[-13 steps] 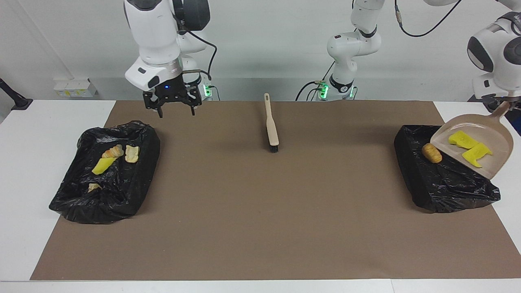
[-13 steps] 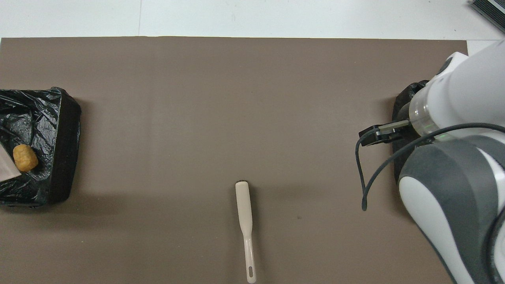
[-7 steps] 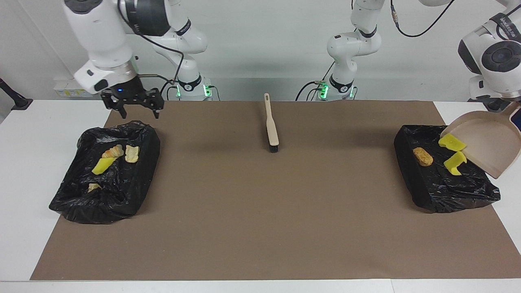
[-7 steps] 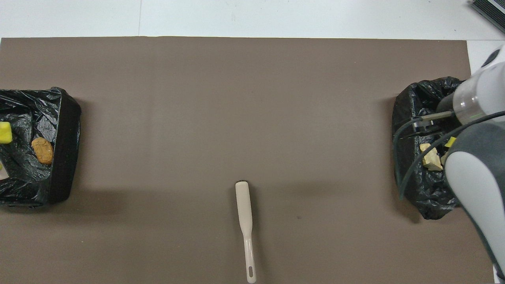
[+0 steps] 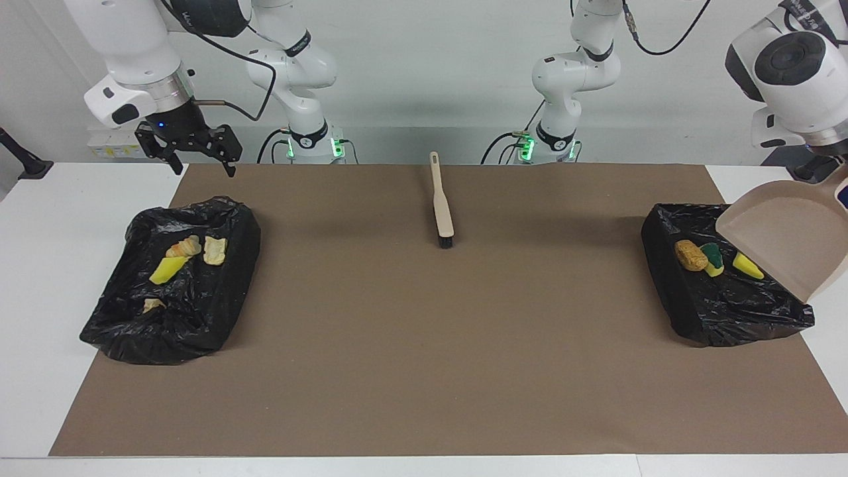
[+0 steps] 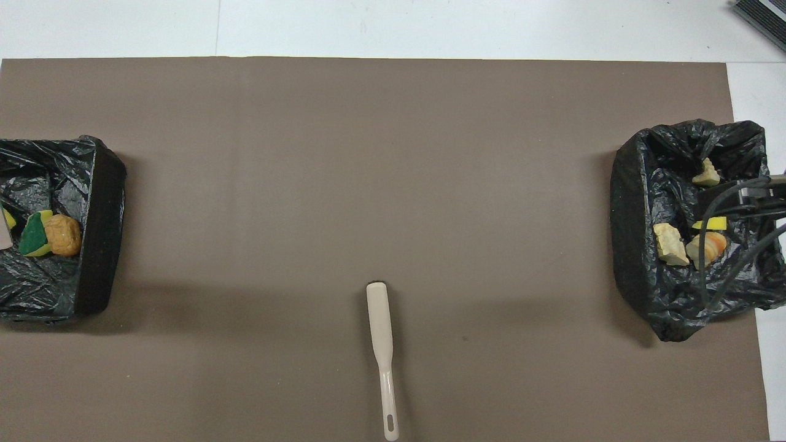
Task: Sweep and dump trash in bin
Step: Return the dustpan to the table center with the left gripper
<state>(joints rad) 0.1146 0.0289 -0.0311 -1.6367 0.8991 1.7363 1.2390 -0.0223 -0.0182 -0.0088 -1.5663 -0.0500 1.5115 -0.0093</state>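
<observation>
My left gripper [image 5: 840, 184] is shut on the handle of the beige dustpan [image 5: 785, 242]. It holds the pan steeply tilted over the black-lined bin [image 5: 722, 311] at the left arm's end. The pan shows no trash. In that bin lie a brown bun [image 5: 690, 255], a yellow-green sponge [image 5: 713, 255] and a yellow sponge chunk [image 5: 747, 265]. The bun [image 6: 62, 234] and sponge [image 6: 34, 233] also show in the overhead view. My right gripper [image 5: 204, 169] is open and empty, up in the air over the table edge by the other bin [image 5: 172, 331].
The bin at the right arm's end holds a croissant [image 5: 183, 248], a pastry [image 5: 214, 250], a yellow sponge [image 5: 168, 269] and a small scrap [image 5: 153, 305]. The beige brush [image 5: 441, 202] lies on the brown mat [image 5: 424, 344] mid-table, near the robots, handle toward them.
The dustpan tipped steeper and the two yellow sponge pieces slid out of it into the bin beside the bun. My right gripper moved farther out toward its own end of the table.
</observation>
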